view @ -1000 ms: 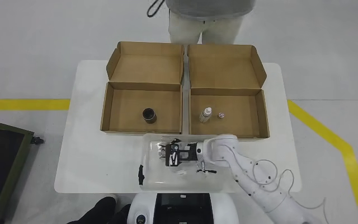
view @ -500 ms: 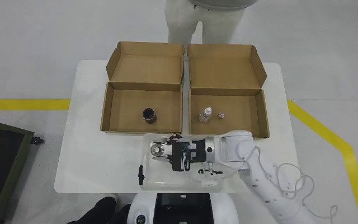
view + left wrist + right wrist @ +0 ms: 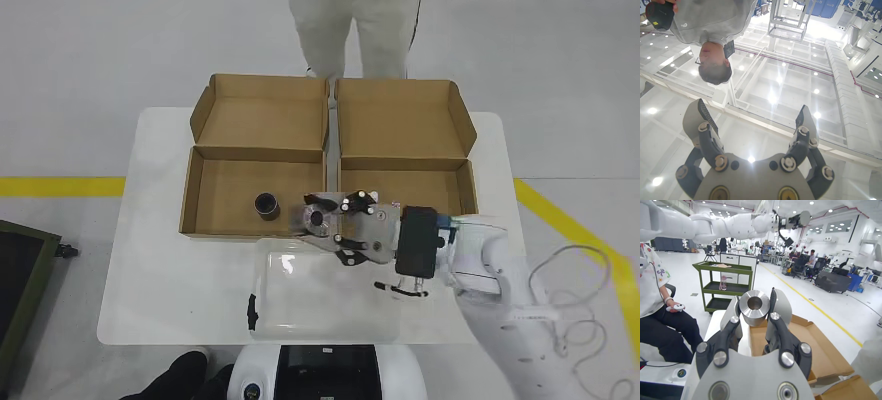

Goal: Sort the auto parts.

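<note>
My right gripper is shut on a silver metal cylinder with a hollow centre, held on its side between the two fingers. In the top view the cylinder hangs over the front walls of the two cardboard boxes, near their shared seam. The left box holds a dark ring-shaped part. The arm hides much of the right box floor. My left gripper points up at the ceiling, open, with nothing between its fingers.
A clear plastic tray lies on the white table in front of the boxes, with a small black part at its left edge. Both box lids stand folded back at the far side.
The right gripper closed on the silver cylinder in the clear tray, lifted it out and carried it away from the tray to the boxes' front walls.
</note>
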Tool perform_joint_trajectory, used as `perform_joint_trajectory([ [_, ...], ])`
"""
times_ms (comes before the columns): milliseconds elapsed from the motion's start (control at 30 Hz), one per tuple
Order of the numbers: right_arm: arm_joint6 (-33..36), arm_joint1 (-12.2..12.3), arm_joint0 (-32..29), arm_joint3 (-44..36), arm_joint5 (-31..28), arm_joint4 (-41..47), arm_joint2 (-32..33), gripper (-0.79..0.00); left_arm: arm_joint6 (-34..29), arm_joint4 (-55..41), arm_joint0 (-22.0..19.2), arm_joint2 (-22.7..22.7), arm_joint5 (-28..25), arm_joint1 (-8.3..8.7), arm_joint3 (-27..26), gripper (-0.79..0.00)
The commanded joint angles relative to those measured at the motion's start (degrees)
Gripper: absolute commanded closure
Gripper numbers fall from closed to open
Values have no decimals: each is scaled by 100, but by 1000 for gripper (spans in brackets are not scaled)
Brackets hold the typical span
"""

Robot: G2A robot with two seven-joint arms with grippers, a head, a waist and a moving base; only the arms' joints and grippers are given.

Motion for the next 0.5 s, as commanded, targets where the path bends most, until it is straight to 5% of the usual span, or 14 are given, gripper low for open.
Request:
perform_joint_trajectory([
  [0,-107,7,43,-38,57,43,139,0,0,0,0,0,0,0,0,-785],
  [467,-1095,-1,232,-163,132,385,555,0,0,0,0,0,0,0,0,-785],
])
